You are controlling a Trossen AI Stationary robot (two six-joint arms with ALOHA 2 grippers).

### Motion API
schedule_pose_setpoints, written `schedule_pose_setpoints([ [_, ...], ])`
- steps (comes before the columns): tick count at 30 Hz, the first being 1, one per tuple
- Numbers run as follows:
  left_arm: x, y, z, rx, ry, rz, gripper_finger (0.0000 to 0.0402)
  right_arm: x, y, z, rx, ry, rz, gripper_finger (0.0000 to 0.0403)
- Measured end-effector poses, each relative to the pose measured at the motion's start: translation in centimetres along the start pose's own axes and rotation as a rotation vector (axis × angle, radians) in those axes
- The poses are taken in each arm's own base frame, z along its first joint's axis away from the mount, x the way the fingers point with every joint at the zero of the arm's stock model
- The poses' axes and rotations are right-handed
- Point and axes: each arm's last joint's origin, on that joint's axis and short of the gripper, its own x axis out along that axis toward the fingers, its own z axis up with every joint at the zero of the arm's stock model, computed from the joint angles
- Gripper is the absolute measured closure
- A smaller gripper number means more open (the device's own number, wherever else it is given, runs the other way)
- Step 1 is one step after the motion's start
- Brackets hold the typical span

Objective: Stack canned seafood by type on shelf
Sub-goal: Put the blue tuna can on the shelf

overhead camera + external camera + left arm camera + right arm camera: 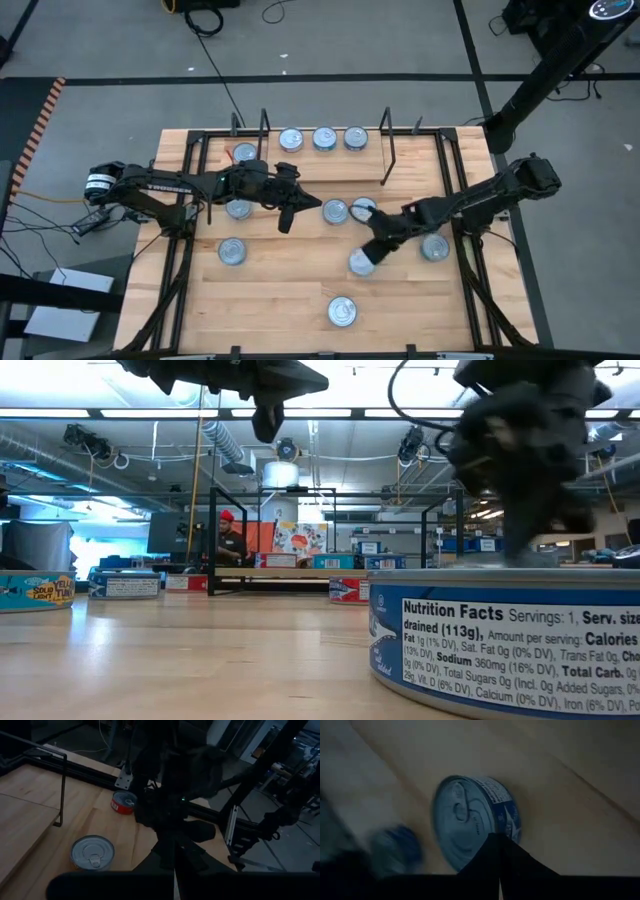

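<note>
Overhead, we see the right hand (368, 253) over a blue tin (361, 263) on the bench (280, 300); its grip stays unclear. Three tins (323, 138) line the shelf (320, 160); the left hand (287, 215) hovers, opening unreadable.

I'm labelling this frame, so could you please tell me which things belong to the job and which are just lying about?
Job: tins on the table, three tins on the shelf, right claw over a blue tin.
Lying about: cables on the floor, person in the room behind.
</note>
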Motion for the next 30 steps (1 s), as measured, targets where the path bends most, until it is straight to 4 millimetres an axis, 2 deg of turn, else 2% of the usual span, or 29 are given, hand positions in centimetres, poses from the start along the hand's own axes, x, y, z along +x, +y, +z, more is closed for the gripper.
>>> schedule_pose_setpoints([
  [3, -0.3, -0.2, 0.3, 0.005, -0.014, -0.02, 0.0401, -0.3, 0.8, 1.1, 0.039, -0.07, 0.064, 0.0401],
  [9, -0.9, -0.5, 0.8, 0.045, -0.034, -0.032, 0.0401, -1.3, 1.4, 3.0, 0.085, -0.163, 0.084, 0.0401],
  [20, -1.8, 0.2, 1.6, 0.057, -0.061, -0.007, 0.0401, -3.8, 3.2, 6.3, 0.129, -0.295, 0.158, 0.0401],
  [25, -1.9, 0.2, 1.7, 0.065, -0.064, -0.009, 0.0401, -4.4, 4.1, 6.4, -0.207, -0.311, 0.147, 0.0384],
  [30, -1.8, 0.2, 1.5, 0.086, -0.044, -0.014, 0.0401, -3.7, 5.1, 4.1, -0.526, -0.207, 0.154, 0.0344],
])
